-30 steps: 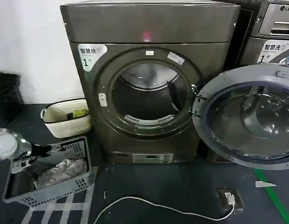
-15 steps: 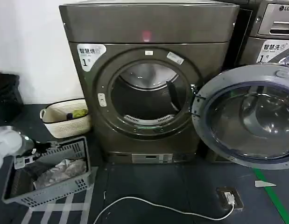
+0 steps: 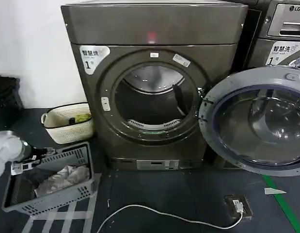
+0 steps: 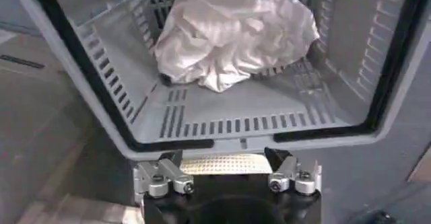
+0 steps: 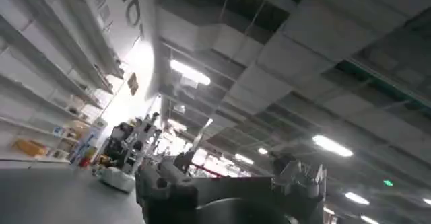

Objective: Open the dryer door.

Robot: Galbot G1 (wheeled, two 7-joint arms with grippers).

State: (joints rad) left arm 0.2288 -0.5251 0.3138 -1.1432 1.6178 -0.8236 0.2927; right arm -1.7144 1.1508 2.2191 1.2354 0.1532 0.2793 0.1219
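The dryer door (image 3: 259, 127) stands swung wide open to the right of the dark grey dryer (image 3: 154, 29). Its grey inner side and tinted glass face me. The round drum opening (image 3: 154, 104) is uncovered, with bare metal inside. My left gripper (image 3: 42, 153) hangs low at the far left over the corner of a grey laundry basket (image 3: 53, 191), far from the door. In the left wrist view that gripper (image 4: 224, 158) is open above the basket's rim (image 4: 202, 143), holding nothing. My right gripper (image 5: 236, 166) points up at the ceiling, open and empty.
A crumpled white cloth (image 4: 229, 30) lies in the grey basket. A cream woven basket (image 3: 68, 121) sits beside the dryer's left foot. A white cable (image 3: 164, 214) and plug box (image 3: 237, 205) lie on the floor in front. The LG machine (image 3: 285, 29) stands behind the open door.
My left arm has drawn back to the left, taking its gripper toward the basket's left corner. The door and the dryer have not moved.
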